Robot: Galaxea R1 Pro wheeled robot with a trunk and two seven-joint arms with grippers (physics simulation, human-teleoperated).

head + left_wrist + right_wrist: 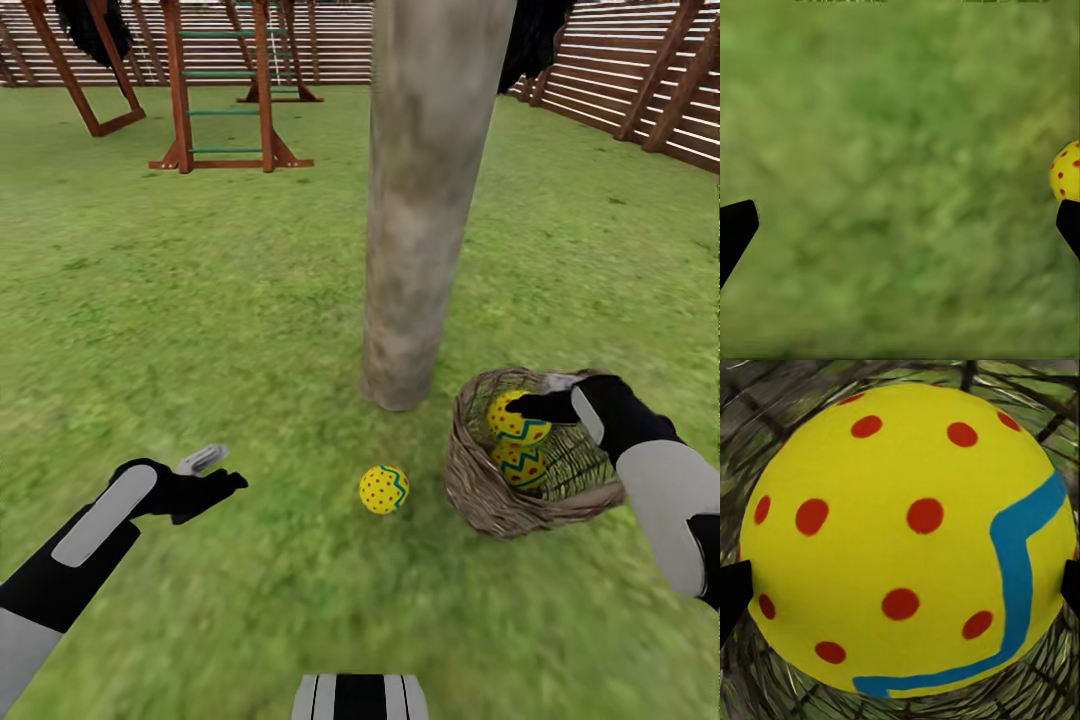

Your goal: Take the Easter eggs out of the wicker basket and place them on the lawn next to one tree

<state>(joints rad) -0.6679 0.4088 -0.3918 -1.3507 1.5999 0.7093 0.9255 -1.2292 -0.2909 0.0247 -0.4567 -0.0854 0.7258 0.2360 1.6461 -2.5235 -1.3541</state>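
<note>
Eggs first: one egg (384, 489) lies out on the lawn (200, 300), near the foot of the tree (420, 200) and just beside the basket (480, 490). Two more sit inside the basket, the upper egg (515, 420) stacked against the lower egg (520, 465).

Going from the left, the left arm reaches in low over the grass, its pincer (215, 478) hanging above bare lawn, well apart from the loose egg. In the left wrist view the two dark fingertips (736, 229) stand wide apart with nothing but grass between them, so it is open and empty; a sliver of that loose egg (1066, 171) shows at the edge of that view.

Behind, a wooden playset (225, 90) stands on the grass before the slatted fence (640, 90).

The thick grey-brown trunk rises in the middle, its base touching the lawn just to the left of the basket.

On the right, the basket stands upright with its mouth facing up. The right pincer (550, 405) reaches over the rim, down at the upper egg. In the right wrist view that egg (907, 540) sits between the black fingertips (733, 592), woven twigs around it. I cannot tell whether the fingers grip it or only straddle it.
</note>
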